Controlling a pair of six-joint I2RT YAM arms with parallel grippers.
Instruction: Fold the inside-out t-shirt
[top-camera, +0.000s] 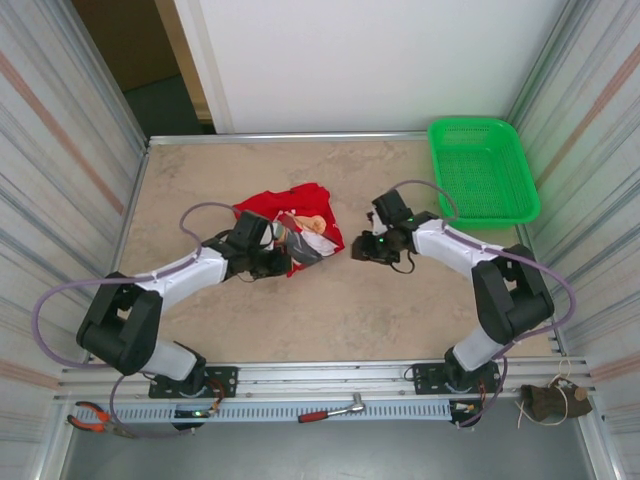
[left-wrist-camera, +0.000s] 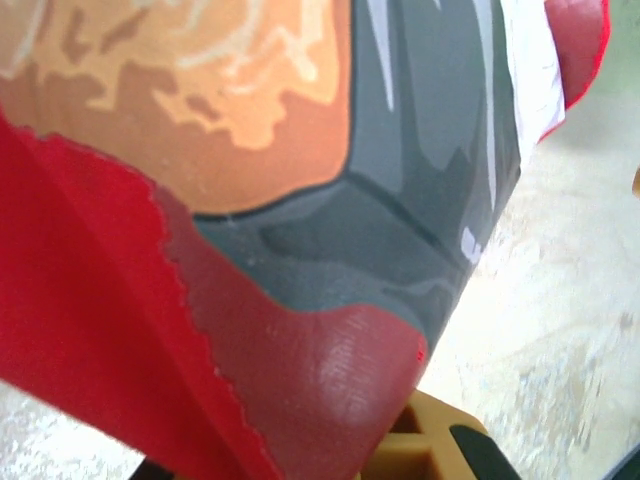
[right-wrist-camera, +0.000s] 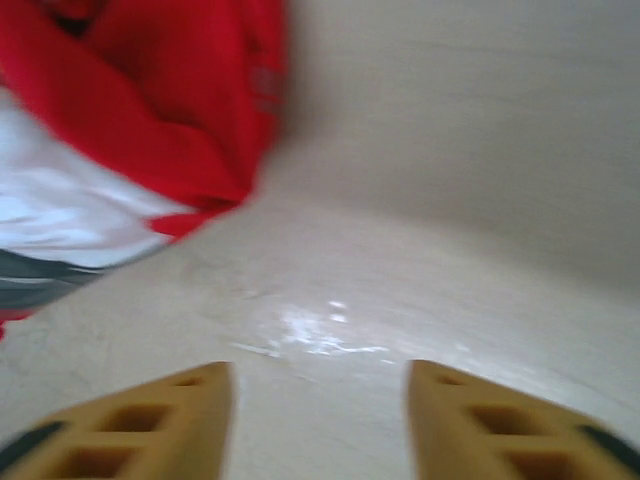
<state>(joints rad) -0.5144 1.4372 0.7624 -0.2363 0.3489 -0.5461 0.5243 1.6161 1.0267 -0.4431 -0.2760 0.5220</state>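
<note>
A crumpled inside-out t-shirt (top-camera: 300, 222) is seen from above, just left of the table's centre. It is a bright red heap with a grey, white and orange print turned up. A green plastic mesh basket (top-camera: 482, 170) is set at the 2 o'clock corner of the beige, stone-patterned table (top-camera: 350, 310), well apart from the garment.

The left arm is bent low, with its forearm pointed toward 2 o'clock. The left gripper (top-camera: 272, 262) is set against the heap's 7 o'clock edge. The right arm is angled in from 4 o'clock, and the right gripper (top-camera: 358, 250) is held just beside the heap's 3 o'clock edge, apart from it.

In the left wrist view, soft red cloth with a stitched seam and a smooth, rubbery print is draped over a tan fingertip (left-wrist-camera: 430, 450). The jaws are closed on the fabric.

In the blurred right wrist view, two tan, hollow-celled fingers (right-wrist-camera: 140, 430) are spread apart over bare table, with nothing held. Red folds are shown at 10 o'clock.
</note>
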